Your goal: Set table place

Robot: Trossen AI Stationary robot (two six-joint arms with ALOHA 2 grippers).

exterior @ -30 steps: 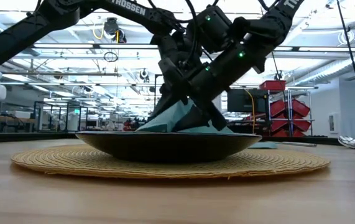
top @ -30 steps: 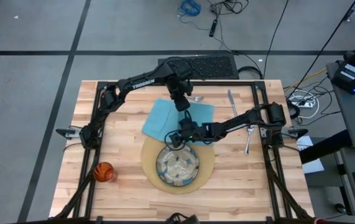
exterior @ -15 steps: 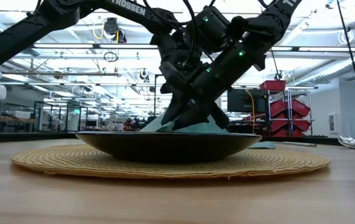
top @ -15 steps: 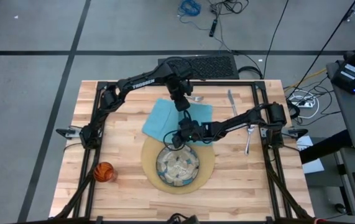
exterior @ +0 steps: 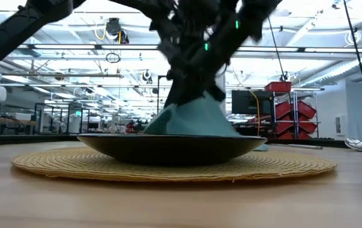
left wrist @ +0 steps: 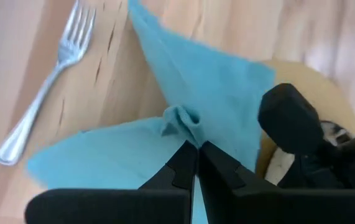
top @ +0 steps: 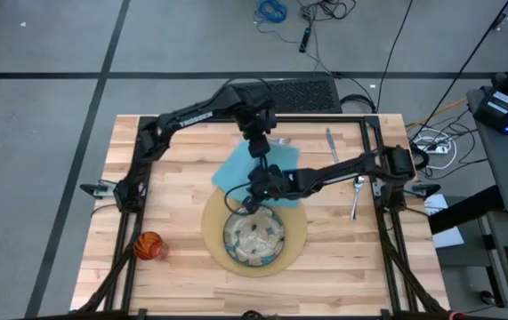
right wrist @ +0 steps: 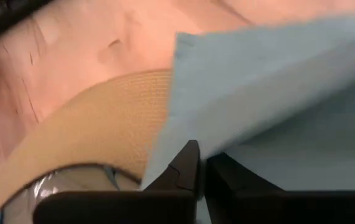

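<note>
Change since a second ago: right gripper (top: 252, 184) has clamped shut on the napkin (top: 255, 166) edge nearest the plate (top: 254, 237); napkin drawn narrower and lifted. Left gripper (top: 260, 149) clenched on a pinch of napkin on the plate's far side; napkin overlaps the mat (top: 299, 233) behind the plate; fork (left wrist: 43, 104) beyond it. Step judged: repositioning napkin; next calls for both arms carrying it together beside the plate.

Plate (top: 254, 237) on mat (top: 296, 233); napkin (top: 238, 165) behind, probably overlapping mat; fork (left wrist: 43, 87) beyond napkin; cup (top: 148, 245) far left.
</note>
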